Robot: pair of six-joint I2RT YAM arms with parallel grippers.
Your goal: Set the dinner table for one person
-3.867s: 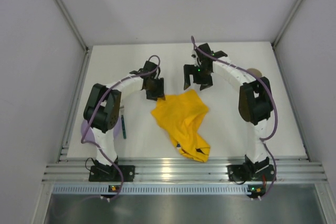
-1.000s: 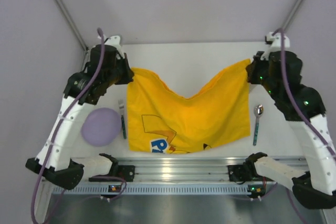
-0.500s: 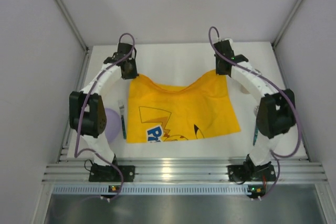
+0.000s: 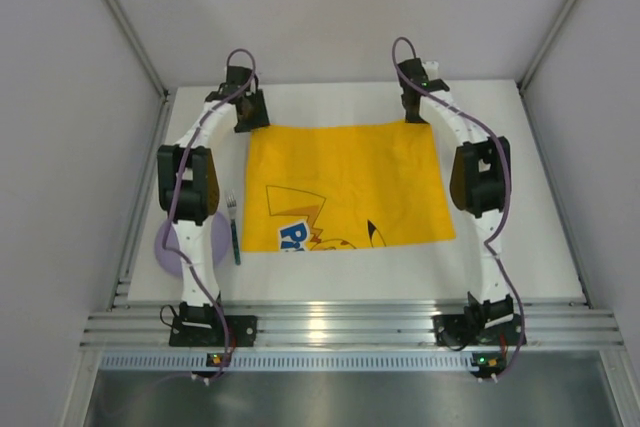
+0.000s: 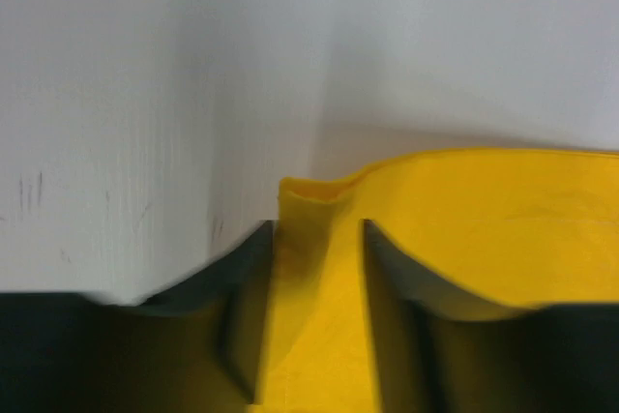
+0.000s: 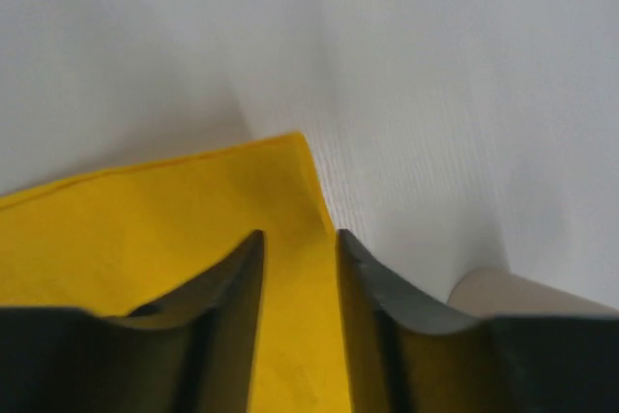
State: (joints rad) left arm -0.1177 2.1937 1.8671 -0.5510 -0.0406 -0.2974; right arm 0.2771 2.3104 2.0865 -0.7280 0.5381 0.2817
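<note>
A yellow cartoon-printed cloth point(image 4: 345, 182) lies spread flat on the white dinner table point(image 4: 330, 102). My left gripper point(image 4: 250, 119) is at the cloth's far left corner. In the left wrist view my left gripper point(image 5: 317, 229) is partly open around a bunched fold of the cloth point(image 5: 484, 220). My right gripper point(image 4: 412, 112) is at the far right corner. In the right wrist view my right gripper point(image 6: 298, 239) has its narrow jaws partly open around the cloth's edge point(image 6: 145, 220).
A fork with a dark handle point(image 4: 234, 227) lies left of the cloth. A purple plate point(image 4: 165, 247) shows partly behind the left arm. A round tan object point(image 6: 503, 292) sits right of the right gripper. The ribbed aluminium rail point(image 4: 350, 327) runs along the near edge.
Both grippers carried the cloth's corners up, apart and toward the far edge. The crumpled cloth has opened out, and its sagging middle now lies flat.
</note>
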